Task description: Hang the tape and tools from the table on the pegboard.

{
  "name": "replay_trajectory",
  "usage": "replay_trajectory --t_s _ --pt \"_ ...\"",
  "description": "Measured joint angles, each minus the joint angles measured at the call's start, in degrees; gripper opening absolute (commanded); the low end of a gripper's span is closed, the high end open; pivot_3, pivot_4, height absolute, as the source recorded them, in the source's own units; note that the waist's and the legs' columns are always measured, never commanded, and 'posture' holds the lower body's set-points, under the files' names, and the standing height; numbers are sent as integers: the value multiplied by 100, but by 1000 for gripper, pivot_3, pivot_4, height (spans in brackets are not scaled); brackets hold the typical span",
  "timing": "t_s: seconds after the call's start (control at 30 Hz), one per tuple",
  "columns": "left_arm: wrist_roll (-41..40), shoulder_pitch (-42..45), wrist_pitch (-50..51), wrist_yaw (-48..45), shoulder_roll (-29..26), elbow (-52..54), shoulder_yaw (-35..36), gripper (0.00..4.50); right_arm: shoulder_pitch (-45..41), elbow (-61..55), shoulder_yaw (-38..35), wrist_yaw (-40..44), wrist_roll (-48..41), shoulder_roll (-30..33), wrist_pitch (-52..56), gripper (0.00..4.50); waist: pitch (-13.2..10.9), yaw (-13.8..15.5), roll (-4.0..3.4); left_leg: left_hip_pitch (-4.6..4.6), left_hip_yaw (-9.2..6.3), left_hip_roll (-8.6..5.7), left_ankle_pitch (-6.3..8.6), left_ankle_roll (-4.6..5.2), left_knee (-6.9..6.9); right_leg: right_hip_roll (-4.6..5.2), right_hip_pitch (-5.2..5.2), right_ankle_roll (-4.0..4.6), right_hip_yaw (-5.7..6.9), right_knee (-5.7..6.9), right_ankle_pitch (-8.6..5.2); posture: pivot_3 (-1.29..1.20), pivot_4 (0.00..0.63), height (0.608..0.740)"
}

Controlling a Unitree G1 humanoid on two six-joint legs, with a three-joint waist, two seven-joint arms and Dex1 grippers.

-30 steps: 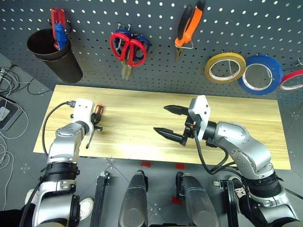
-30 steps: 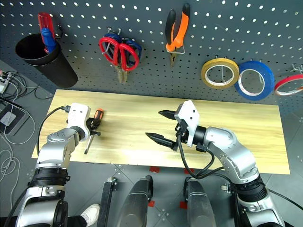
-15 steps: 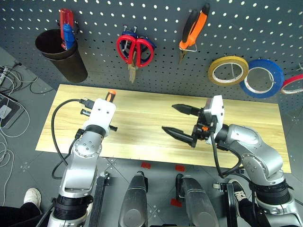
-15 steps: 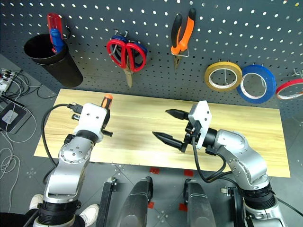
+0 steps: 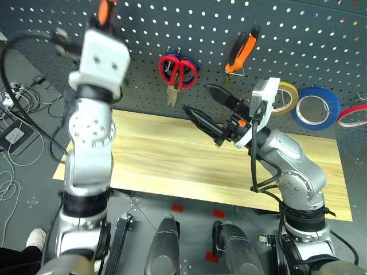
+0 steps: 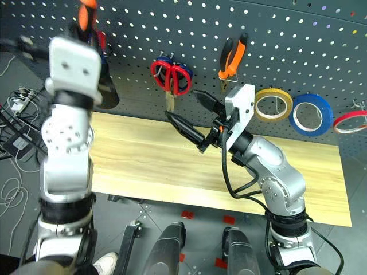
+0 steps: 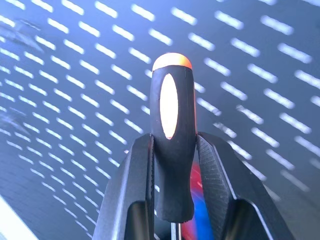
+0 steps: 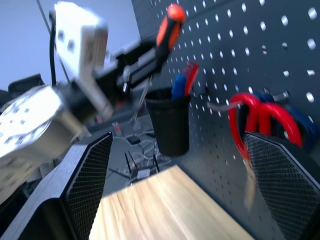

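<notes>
The left tool point(image 7: 172, 165) is clenched around the slim screwdriver with the orange-and-black handle point(image 7: 171, 130), whose orange cap points at the dark grey perforated pegboard point(image 5: 172, 23) and whose thin shaft runs back between the fingers point(image 7: 135, 190); in the right wrist view the screwdriver is seen held tilted above a black cup point(image 8: 170, 122) that carries a blue and a red handle. The right tool point(image 5: 207, 116) is released, its two black pointed fingers point(image 5: 200, 121) spread wide and holding nothing, raised over the far edge of the light yellowish wooden table point(image 5: 172, 154) just below the hanging tools. On the pegboard, the red-handled scissors point(image 5: 178, 71) are hung on hooks in front of a dark blue-handled pair, and the orange-and-black pliers point(image 5: 241, 51) are hung to their right. The tan-yellow tape roll point(image 6: 273, 104) is hung beside the right wrist housing, with a larger blue roll point(image 5: 315, 107) and a thin red roll point(image 5: 352, 114) further right.
</notes>
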State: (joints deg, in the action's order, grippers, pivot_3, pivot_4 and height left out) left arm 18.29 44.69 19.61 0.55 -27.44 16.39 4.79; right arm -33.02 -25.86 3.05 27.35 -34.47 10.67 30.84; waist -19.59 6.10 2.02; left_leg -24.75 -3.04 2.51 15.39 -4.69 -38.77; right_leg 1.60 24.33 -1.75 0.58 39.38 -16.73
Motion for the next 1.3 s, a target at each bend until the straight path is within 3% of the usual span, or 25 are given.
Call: replay_trajectory --t_s 0.3,0.53,0.73,1.13,1.3 --pt "-29 921 -975 477 108 -1783 12 919 -171 220 21 -163 251 -103 -184 4500 80 14 7 -1 2 7 0 0 -1 -8 4 2 1 7 1 193 201 740" --pt "-499 812 -401 600 750 -2111 314 919 -57 221 82 -132 477 -34 -273 4500 104 -8 10 0 1 7 -1 1 -11 -9 4 2 1 29 1 182 200 740" --pt "-711 656 13 710 889 -2046 538 919 40 222 105 -96 598 20 -285 4500 130 -12 17 0 1 8 -1 1 -14 -9 5 2 1 49 1 191 190 740" --pt "-850 655 126 792 897 -1658 695 4461 40 258 130 17 628 8 -355 4500 322 -6 24 1 1 6 -1 1 -16 -10 4 2 -1 51 1 199 188 740" --pt "-988 655 141 749 937 -1576 710 4461 40 265 133 4 635 8 -355 4500 355 -5 22 1 1 6 -1 1 -16 -10 3 2 -1 52 1 196 188 740"
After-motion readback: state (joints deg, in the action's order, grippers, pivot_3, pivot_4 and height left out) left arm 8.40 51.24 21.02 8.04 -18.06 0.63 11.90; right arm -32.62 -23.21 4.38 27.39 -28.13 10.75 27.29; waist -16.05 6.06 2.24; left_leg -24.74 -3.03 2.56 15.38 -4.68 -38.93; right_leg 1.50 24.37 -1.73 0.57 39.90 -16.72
